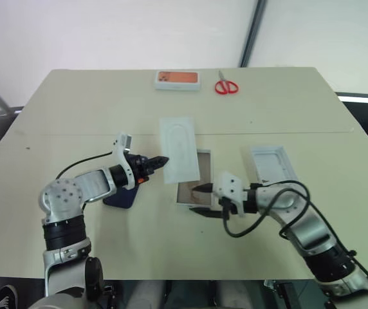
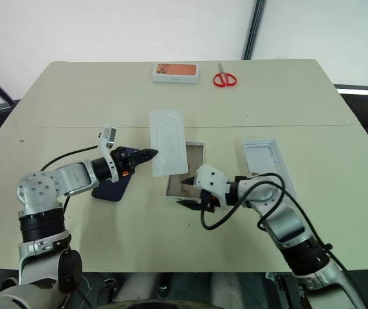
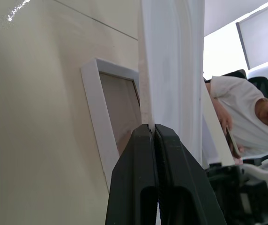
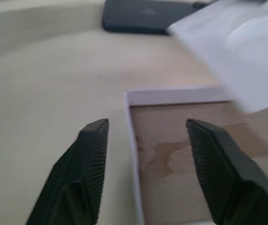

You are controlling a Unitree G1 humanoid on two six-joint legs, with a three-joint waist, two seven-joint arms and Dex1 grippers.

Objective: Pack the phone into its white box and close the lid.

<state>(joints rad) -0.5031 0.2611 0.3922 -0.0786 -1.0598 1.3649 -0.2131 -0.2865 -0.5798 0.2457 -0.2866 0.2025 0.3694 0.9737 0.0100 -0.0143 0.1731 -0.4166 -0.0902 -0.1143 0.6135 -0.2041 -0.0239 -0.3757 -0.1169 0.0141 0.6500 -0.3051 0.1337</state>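
My left gripper [image 1: 161,161] is shut on the edge of a flat white insert [image 1: 179,149] with a rounded recess and holds it tilted above the white box [image 1: 188,192]. That box is a shallow tray with a bare brownish floor [image 4: 185,150]. The dark navy phone [image 1: 121,198] lies flat on the table under my left forearm, left of the box. My right gripper [image 1: 197,199] is open at the box's near corner, and its fingers [image 4: 94,140] straddle one box wall. The lid [image 1: 273,164] lies inside-up to the right of the box.
An orange-topped white box [image 1: 177,79] and red scissors [image 1: 226,85] lie at the table's far edge. A seated person [image 3: 239,108] appears beyond the table in the left wrist view. A seam crosses the beige table [image 1: 74,116] behind the work area.
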